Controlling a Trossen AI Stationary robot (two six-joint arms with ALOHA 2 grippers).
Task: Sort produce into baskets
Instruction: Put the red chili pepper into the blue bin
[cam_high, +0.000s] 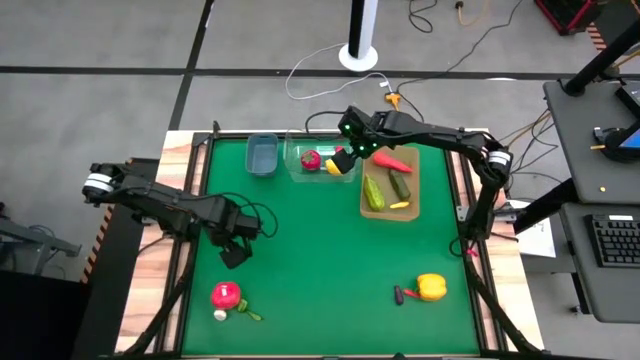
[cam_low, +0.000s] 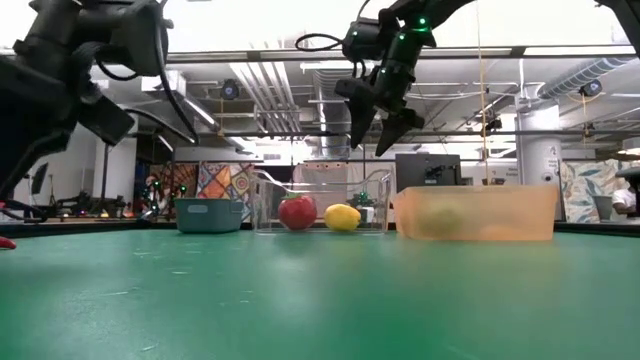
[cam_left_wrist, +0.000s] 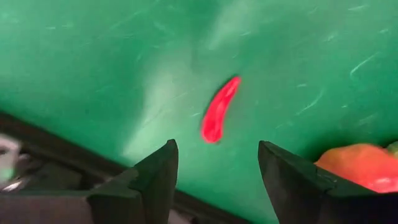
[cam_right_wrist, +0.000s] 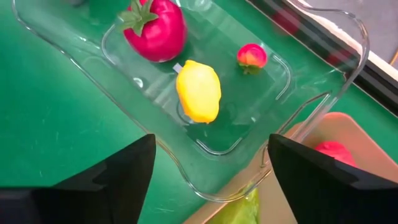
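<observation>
Right hand (cam_right_wrist: 208, 171) hanging open and empty above the clear tub (cam_right_wrist: 81, 74), lemon (cam_right_wrist: 198, 91) lying inside directly below its fingers, left hand (cam_left_wrist: 214, 177) hovering open over the bench (cam_high: 320, 250), red chilli (cam_left_wrist: 219, 109) lying just ahead

A lab: exposed ceiling ducts (cam_low: 290, 85), floor cables (cam_high: 330, 75) (keyboard desk (cam_high: 610, 240) nearby).

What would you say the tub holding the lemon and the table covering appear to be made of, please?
The tub looks like clear, glossy hard plastic: the green shows through it and its rim catches highlights. The table covering seems a matte green mat, perhaps rubber or vinyl, with fine scuffs. The lemon looks like smooth plastic.
</observation>
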